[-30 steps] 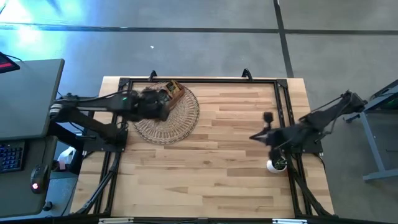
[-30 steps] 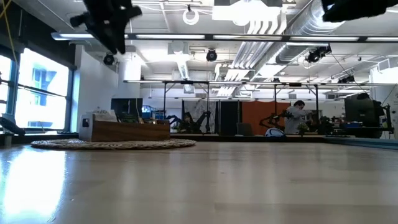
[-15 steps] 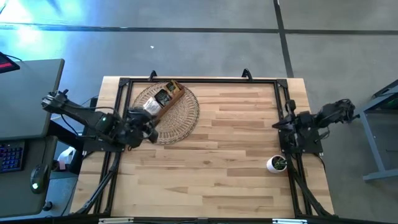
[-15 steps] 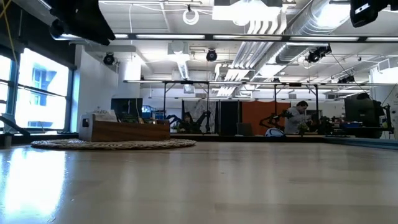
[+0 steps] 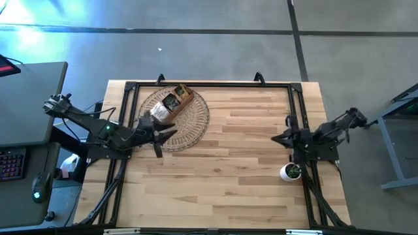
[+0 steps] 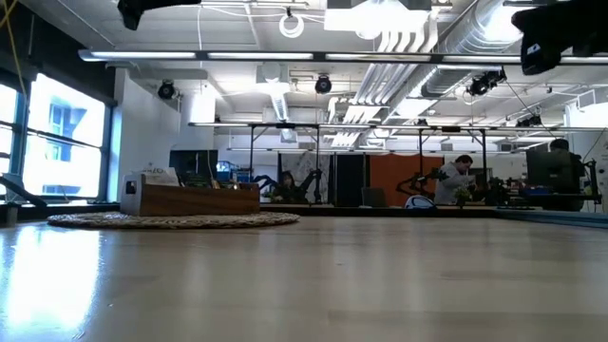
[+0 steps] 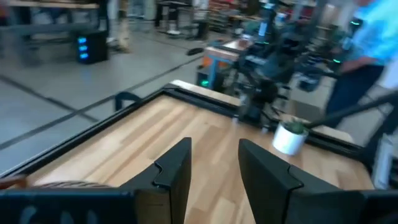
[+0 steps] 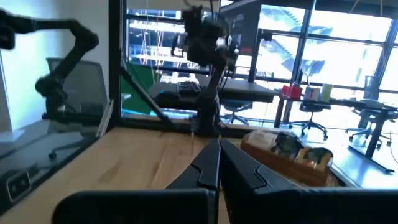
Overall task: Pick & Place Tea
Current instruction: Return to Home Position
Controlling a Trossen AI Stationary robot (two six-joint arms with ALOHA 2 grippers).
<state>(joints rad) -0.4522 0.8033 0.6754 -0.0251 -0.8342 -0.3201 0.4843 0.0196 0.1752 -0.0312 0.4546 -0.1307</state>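
The tea [image 5: 171, 102], white and dark sachets, lies in the wooden box [image 5: 188, 96] on a round woven mat [image 5: 192, 127] at the far left of the bench [image 5: 228, 176]. The left gripper [image 7: 214, 152] hangs over the mat's near edge, just beside the box, its fingers apart and holding nothing. The right gripper [image 8: 216, 149] is at the bench's right side, near a small white plant pot [image 5: 290, 172], with its fingers together and nothing between them.

table [image 5: 228, 170] — pale wood, smooth, slight sheen | mat [image 5: 196, 119] — woven, rough | box [image 5: 175, 102] — brown wood
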